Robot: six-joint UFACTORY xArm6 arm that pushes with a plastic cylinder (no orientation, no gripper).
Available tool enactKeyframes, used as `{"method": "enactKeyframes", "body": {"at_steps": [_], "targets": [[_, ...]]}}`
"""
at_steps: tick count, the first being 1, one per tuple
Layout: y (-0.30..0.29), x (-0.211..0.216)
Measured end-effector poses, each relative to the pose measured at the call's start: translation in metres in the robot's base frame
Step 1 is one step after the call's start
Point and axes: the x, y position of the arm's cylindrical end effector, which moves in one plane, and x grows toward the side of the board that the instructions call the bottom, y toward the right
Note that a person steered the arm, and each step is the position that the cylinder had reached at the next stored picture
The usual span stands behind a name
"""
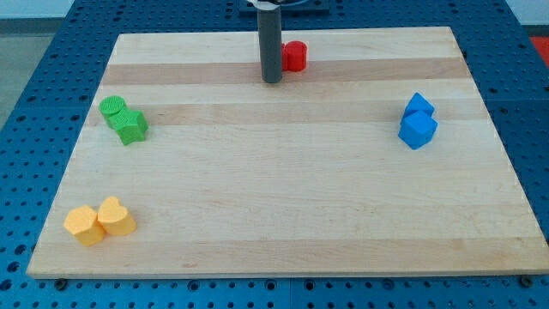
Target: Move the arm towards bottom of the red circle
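The red circle (295, 56) is a short red cylinder near the top edge of the wooden board (283, 215), a little right of the middle. My dark rod comes down from the view's top, and my tip (272, 81) rests on the board just left of the red circle and slightly below it. No gap shows between the rod and the block.
Two green blocks (123, 119) sit together at the left. Two blue blocks (418, 121) sit together at the right. Two yellow-orange blocks (99, 221) lie at the bottom left. A blue pegboard table (34, 51) surrounds the board.
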Motion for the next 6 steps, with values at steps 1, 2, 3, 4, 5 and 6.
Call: {"method": "enactKeyframes", "body": {"at_steps": [1,2,3,4,5,6], "targets": [[0.0,-0.013],[-0.006,-0.016],[-0.015,-0.004],[0.005,0.009],[0.035,0.001],[0.048,-0.013]]}}
